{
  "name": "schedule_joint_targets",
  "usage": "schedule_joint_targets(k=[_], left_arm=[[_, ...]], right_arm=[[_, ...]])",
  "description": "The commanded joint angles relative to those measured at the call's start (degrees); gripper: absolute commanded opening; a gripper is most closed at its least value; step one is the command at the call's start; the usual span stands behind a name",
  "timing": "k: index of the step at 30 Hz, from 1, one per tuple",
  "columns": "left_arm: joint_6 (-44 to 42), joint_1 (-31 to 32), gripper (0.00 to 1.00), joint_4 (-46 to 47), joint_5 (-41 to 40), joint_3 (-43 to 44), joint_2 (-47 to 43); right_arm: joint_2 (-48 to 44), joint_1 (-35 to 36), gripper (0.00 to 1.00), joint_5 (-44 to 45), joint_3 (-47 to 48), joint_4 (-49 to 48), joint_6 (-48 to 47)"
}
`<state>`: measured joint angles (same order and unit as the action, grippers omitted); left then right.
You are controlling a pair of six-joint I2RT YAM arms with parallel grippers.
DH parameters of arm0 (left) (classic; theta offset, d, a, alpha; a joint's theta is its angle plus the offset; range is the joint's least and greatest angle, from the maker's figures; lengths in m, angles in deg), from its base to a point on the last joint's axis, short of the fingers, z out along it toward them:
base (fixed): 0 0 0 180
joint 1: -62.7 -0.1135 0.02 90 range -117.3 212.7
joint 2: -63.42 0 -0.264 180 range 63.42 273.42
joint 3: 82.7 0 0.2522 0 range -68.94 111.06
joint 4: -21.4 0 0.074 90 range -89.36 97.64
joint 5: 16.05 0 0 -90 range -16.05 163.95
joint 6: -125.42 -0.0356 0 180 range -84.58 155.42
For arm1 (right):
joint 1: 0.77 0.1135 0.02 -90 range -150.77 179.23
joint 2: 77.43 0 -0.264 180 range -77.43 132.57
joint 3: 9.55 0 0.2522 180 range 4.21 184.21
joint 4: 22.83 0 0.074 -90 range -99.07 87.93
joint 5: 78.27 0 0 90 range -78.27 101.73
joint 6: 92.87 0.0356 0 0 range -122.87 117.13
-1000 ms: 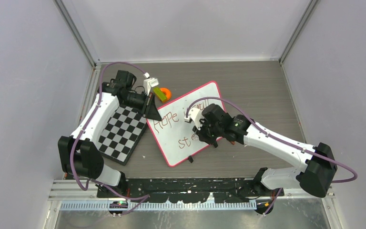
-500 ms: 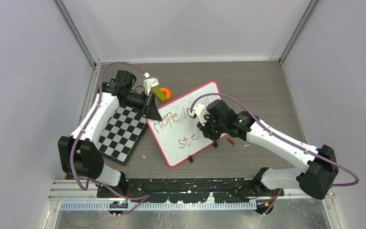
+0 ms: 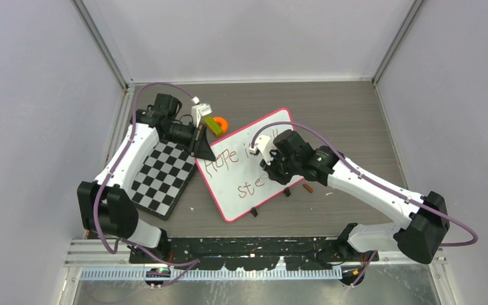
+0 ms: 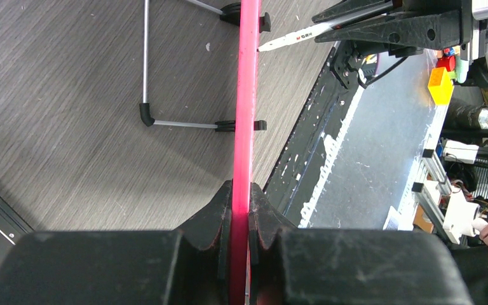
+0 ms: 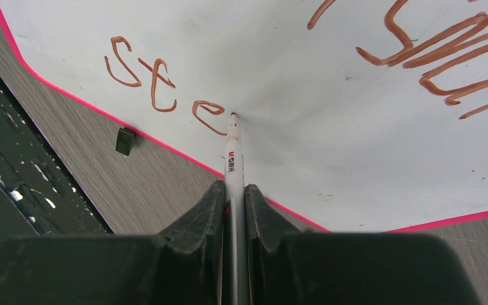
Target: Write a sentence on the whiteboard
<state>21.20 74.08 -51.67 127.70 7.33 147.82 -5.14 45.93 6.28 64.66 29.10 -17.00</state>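
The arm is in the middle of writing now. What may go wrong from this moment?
The left pincer clamps the whiteboard only at its pink rim, so pressure from the marker might turn or slip it and bend the letters. The right pincer writes "Ste" close to the rim; a tail on the next letter may lack room.

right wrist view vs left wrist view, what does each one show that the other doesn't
Only the right wrist: the whiteboard face-on with the sentence, its lower line reading "Ste", and the marker tip touching the board just past the "e", gripped by the right gripper. Only the left wrist: the board edge-on, its pink rim clamped in the left gripper, plus a wire stand clipped to it. Both: the pink rim, the marker and the table.
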Motion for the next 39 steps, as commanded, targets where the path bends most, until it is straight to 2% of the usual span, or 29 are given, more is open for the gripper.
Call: schedule_joint_targets(k=[1, 12, 27, 33, 39], left_arm=[[-1.0, 0.1, 0.00, 0.3, -0.9, 0.5, -0.9], [-1.1, 0.1, 0.00, 0.2, -0.9, 0.5, -0.8], [-1.2, 0.1, 0.00, 0.7, -0.5, 0.4, -0.2], [-1.2, 0.1, 0.00, 0.9, -0.6, 0.3, 0.2], [-1.2, 0.0, 0.00, 1.0, -0.5, 0.2, 0.3]], right_arm=[[-0.3, -0.5, 0.00, 2.9, 1.8, -2.3, -1.7], [-0.2, -1.9, 0.00, 2.3, 3.6, -1.5, -1.8], [-0.3, -1.8, 0.00, 0.9, -2.6, -2.1, -0.6], [0.5, -0.2, 0.00, -0.1, -4.6, -3.0, 0.2], [1.3, 1.0, 0.00, -3.1, -2.4, -2.0, 0.8]])
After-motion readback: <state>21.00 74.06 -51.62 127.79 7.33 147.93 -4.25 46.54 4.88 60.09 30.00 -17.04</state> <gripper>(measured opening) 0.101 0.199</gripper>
